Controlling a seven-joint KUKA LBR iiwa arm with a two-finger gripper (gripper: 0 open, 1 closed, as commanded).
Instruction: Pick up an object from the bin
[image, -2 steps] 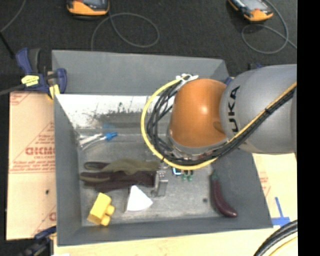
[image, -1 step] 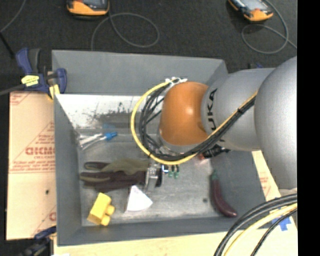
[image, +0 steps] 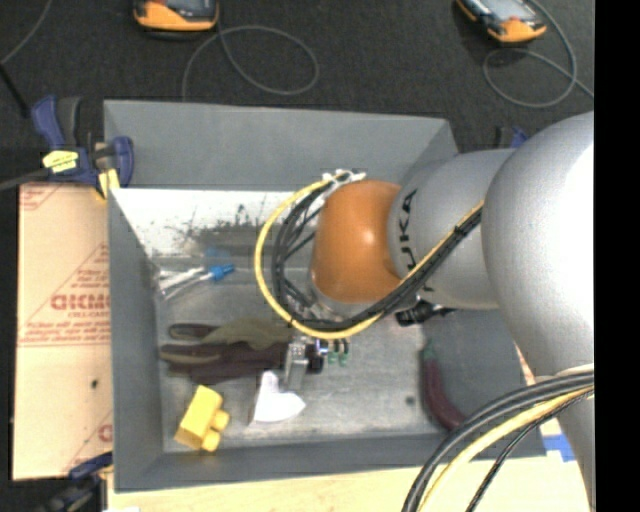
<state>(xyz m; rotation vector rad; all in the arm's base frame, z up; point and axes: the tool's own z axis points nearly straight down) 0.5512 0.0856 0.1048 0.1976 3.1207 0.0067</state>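
Fingers: honestly can't tell if they're spread or closed (the wrist hardware sits right over them from this angle).
Gripper (image: 296, 368): down near the bin floor, up and to the right of the yellow toy brick (image: 201, 418), which I'll use as the reference for everything.
Thing under the gripper: its tip is at the right end of a dark floppy thing (image: 215, 355), brown with an olive bit on top (looks kinda like a glove). Nothing visibly between the fingers, so I'm not calling it held.
Dark floppy thing: lies stretched out sideways just above the brick, running from above the brick's left side over to the gripper.
White scrap (image: 277, 406): just right of the brick, level with it and right below the gripper tip. Whether it touches the gripper, can't tell.
Yellow toy brick: sits in the near-left corner of the bin (image: 135, 330), slightly tilted, apart from the white scrap.
Clear plastic piece with a blue tip (image: 192, 277): well above the brick, toward the far wall, on its own.
Dark maroon thing (image: 438, 392): far right of the brick, against the right wall, partly hidden by the arm.
Orange cover (image: 350, 240): on the wrist, up and right of the brick, with yellow and black cables (image: 262, 270) looping round its left side.
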